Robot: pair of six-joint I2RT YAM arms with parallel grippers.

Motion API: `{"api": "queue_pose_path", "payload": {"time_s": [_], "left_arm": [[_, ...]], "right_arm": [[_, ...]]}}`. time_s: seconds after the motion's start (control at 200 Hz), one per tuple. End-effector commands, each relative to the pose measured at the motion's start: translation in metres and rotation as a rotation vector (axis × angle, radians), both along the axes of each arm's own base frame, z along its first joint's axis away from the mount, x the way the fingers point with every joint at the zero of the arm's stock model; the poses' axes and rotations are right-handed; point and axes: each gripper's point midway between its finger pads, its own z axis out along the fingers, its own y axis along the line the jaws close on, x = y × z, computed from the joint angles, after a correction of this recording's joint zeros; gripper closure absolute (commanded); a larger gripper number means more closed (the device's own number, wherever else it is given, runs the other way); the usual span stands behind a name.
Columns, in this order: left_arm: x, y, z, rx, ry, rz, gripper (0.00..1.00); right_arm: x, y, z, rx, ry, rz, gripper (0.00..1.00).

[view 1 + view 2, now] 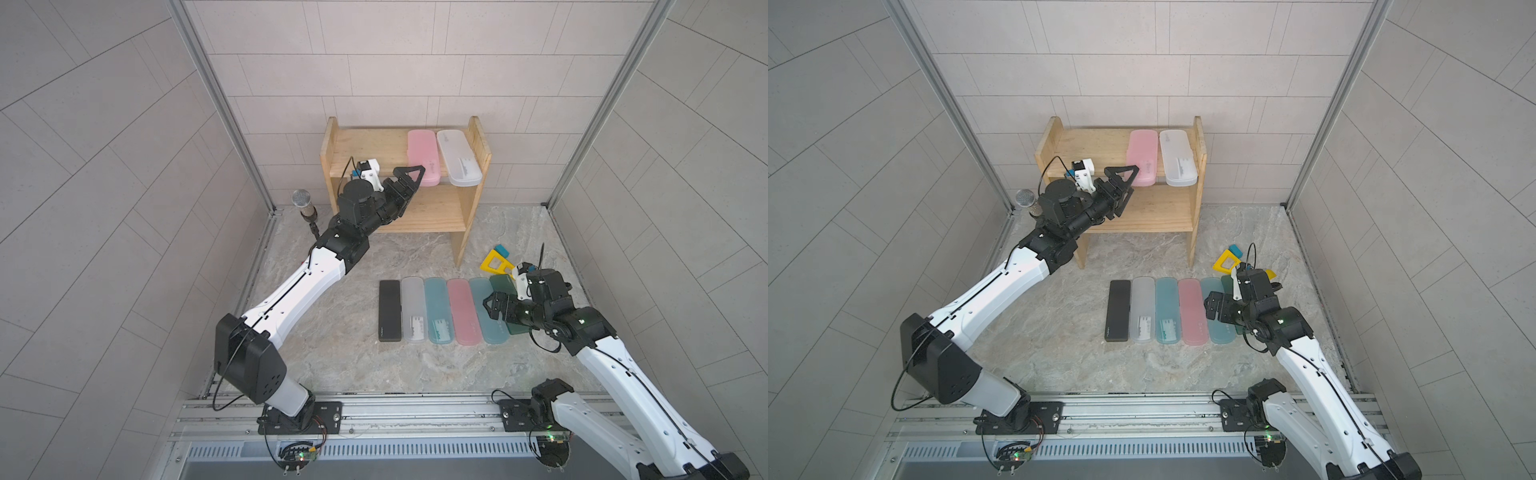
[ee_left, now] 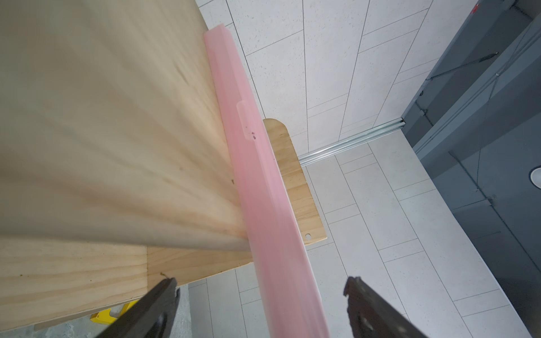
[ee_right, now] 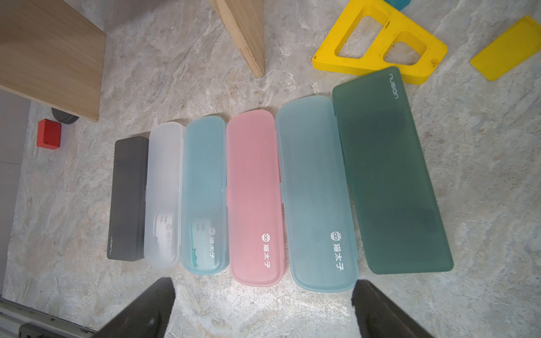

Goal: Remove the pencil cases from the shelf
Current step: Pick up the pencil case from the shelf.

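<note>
The pink case (image 1: 423, 160) lies flat on the shelf's (image 1: 365, 145) top board, directly in front of the left gripper (image 1: 417, 181), its near end jutting over the board's front edge. A frosted white case (image 1: 459, 160) touches its far side, against the upright panel. The shelf stands on a grey-beige marbled worktop (image 1: 353, 365) at the back of a booth walled in pale grey tile, with aluminium posts in the corners.

The left wrist view catches the pink case only edge-on, with the board beside it blurred and the white case hidden behind it. In both top views the right arm covers much of the dark green case (image 3: 389, 175).

The left gripper is spread wide and grips nothing. The overhanging end of the pink case runs between its fingers (image 2: 158, 304), with a gap on either side. The right gripper (image 1: 492, 305) is likewise fully spread and empty, hovering low over the worktop. Just ahead of it a row of six cases (image 3: 254, 199) lies side by side, from the black case (image 3: 128, 199) to the dark green one. Beyond that row sit a yellow triangular frame (image 3: 366, 68) and a small teal block (image 1: 501, 250)
</note>
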Motion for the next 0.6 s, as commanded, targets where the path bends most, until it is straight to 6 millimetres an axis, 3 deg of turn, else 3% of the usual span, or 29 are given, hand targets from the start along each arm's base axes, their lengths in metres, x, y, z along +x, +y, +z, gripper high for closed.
{"api": "queue_pose_path", "payload": {"time_s": [0.0,0.195,0.33,0.47,0.595], "left_arm": [[-0.007,-0.005,0.027,-0.037,-0.067,-0.028,0.08],[-0.008,-0.007,0.031,-0.037,-0.082,-0.039,0.20],[-0.010,-0.007,0.033,-0.037,-0.085,-0.043,0.45],[-0.011,-0.005,0.034,-0.040,-0.090,-0.038,0.49],[-0.013,-0.007,0.037,-0.031,-0.096,-0.049,0.66]], "right_arm": [[-0.004,-0.003,0.005,-0.013,0.005,0.003,0.00],[-0.005,-0.003,0.007,-0.019,0.007,0.009,0.00],[-0.006,-0.004,0.008,-0.025,0.007,0.010,0.00],[-0.006,-0.004,0.007,-0.027,0.010,0.010,0.00],[-0.006,-0.005,0.005,-0.030,0.014,0.007,0.00]]}}
